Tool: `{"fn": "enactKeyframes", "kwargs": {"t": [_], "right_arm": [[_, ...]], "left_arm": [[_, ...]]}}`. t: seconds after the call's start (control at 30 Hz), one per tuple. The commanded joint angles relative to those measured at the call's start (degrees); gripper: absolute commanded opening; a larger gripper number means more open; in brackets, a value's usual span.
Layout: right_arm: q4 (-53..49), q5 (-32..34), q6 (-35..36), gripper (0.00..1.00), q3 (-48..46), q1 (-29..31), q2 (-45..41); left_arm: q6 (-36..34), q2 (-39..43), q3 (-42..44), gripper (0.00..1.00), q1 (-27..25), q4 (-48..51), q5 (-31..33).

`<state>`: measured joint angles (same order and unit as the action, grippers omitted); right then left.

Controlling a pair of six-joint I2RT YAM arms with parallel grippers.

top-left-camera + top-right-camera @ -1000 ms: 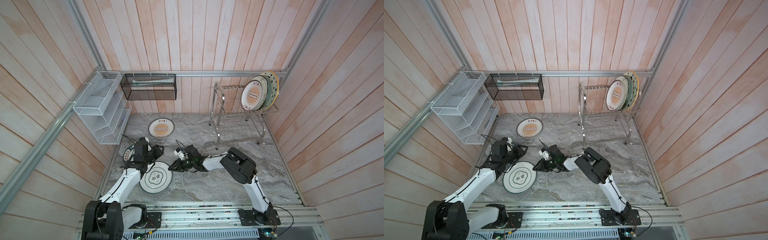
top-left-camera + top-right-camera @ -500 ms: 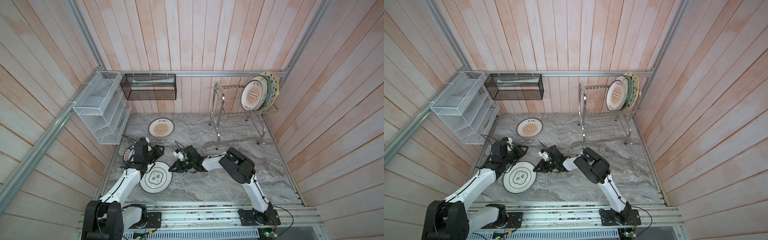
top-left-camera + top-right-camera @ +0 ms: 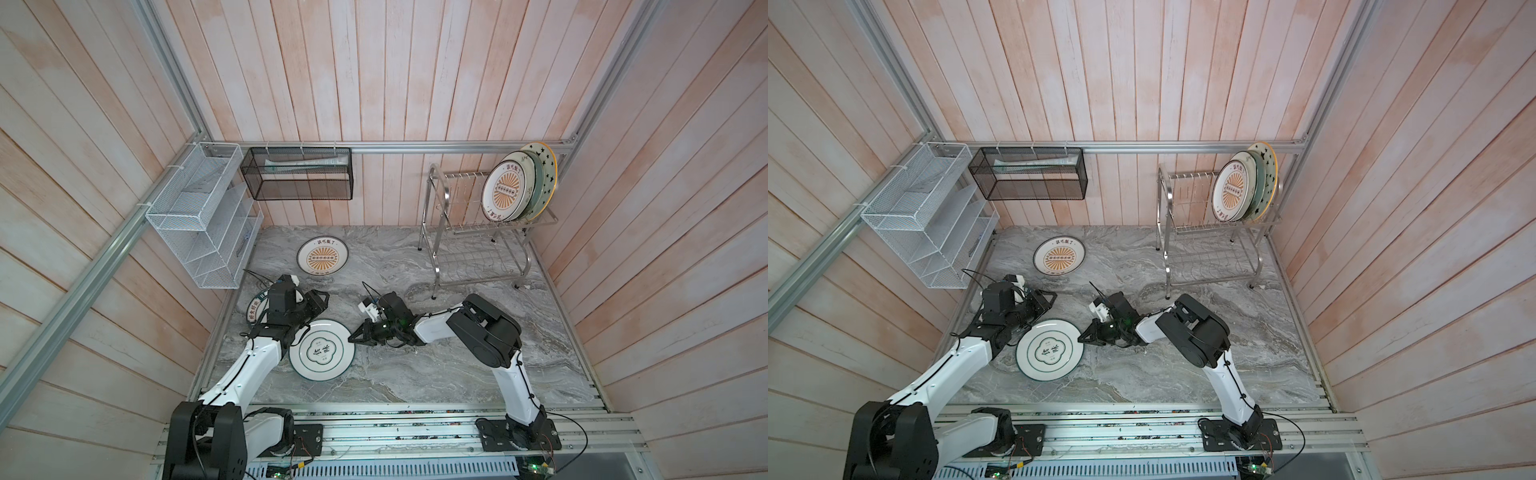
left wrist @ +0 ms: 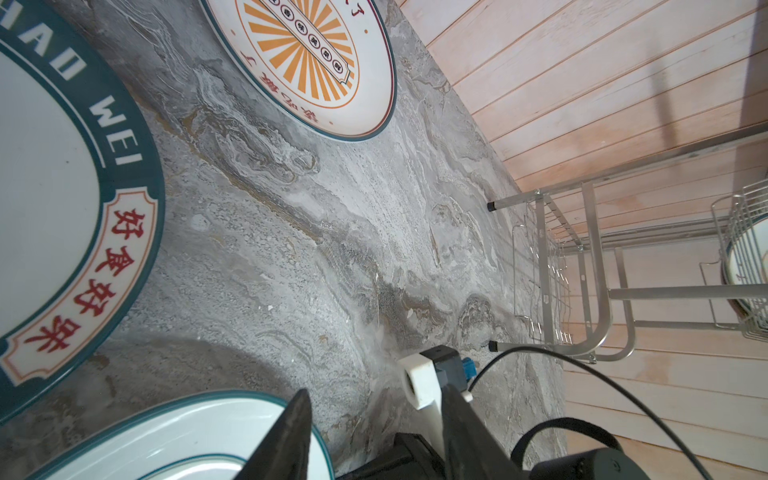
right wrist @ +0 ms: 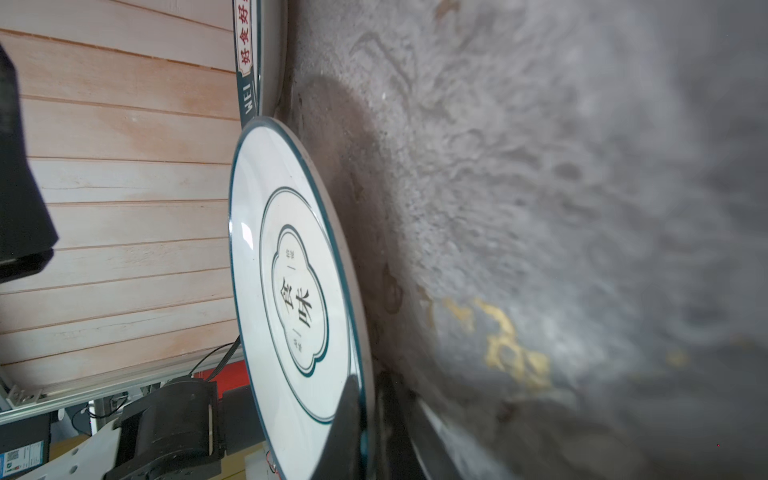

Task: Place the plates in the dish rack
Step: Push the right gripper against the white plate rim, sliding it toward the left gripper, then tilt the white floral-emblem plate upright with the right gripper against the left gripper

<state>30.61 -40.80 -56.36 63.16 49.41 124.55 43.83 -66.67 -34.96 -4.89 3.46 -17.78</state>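
A green-ringed white plate lies on the marble table at front left. My right gripper is shut on its right rim, one finger over the face and one under the edge. My left gripper stands open just behind that plate, holding nothing, with one finger above its rim. A dark-green lettered plate lies half hidden under the left arm. A sunburst plate lies further back. The dish rack holds four upright plates on its upper tier.
A white mesh shelf basket hangs on the left wall and a black mesh box on the back wall. The rack's lower tier holds no plates. Wooden walls close in three sides, and a metal rail runs along the front.
My right gripper slid a little right and closed on the rim of the green-ringed white plate. The left arm and the other plates have not moved.
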Motion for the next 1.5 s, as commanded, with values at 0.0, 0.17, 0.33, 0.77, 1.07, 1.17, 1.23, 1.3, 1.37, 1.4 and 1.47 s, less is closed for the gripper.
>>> {"fn": "enactKeyframes", "kwargs": {"t": [0.0,0.17,0.33,0.77,1.07,1.17,1.23,1.3,1.37,1.4,1.47], "right_arm": [[-0.5,1.7,1.7,0.0,-2.4,-2.4,-3.5],[-1.7,4.8,3.6,0.0,-7.1,-4.9,-7.9],[-4.0,9.1,5.7,0.0,-9.6,-6.1,-12.4],[-3.5,11.7,3.6,0.0,-13.0,-10.9,-22.4],[-4.9,12.4,4.1,0.0,-12.8,-13.3,-26.2],[-5.2,12.4,4.3,0.0,-12.7,-13.9,-26.8],[-5.1,12.5,4.4,0.0,-12.6,-14.1,-27.2],[-5.2,12.4,4.4,0.0,-12.5,-14.2,-27.6],[-5.1,12.2,4.3,0.0,-12.5,-14.5,-27.9],[-5.0,12.2,4.3,0.0,-12.5,-14.6,-28.3],[-5.2,12.3,4.3,0.0,-12.5,-14.7,-28.8]], "left_arm": [[0.2,0.9,0.4,0.52,0.2,-0.3,-0.9],[0.4,0.3,0.5,0.52,0.3,-0.7,-1.7],[0.4,-0.3,0.5,0.52,0.2,-1.2,-2.3],[-3.0,-0.2,-0.5,0.52,0.2,-1.5,-7.1],[-4.3,0.4,-0.2,0.52,0.1,-3.0,-9.9],[-4.4,0.2,0.1,0.52,0.1,-4.3,-12.0],[-4.6,0.1,-0.1,0.52,-0.2,-4.8,-12.9],[-4.9,-0.1,-0.2,0.52,-0.6,-4.9,-13.2],[-5.1,-0.1,-0.4,0.52,-0.9,-4.8,-13.2],[-5.2,-0.2,-0.5,0.52,-1.0,-4.5,-13.1],[-5.4,-0.3,-0.7,0.52,-1.2,-4.1,-12.8]]}}
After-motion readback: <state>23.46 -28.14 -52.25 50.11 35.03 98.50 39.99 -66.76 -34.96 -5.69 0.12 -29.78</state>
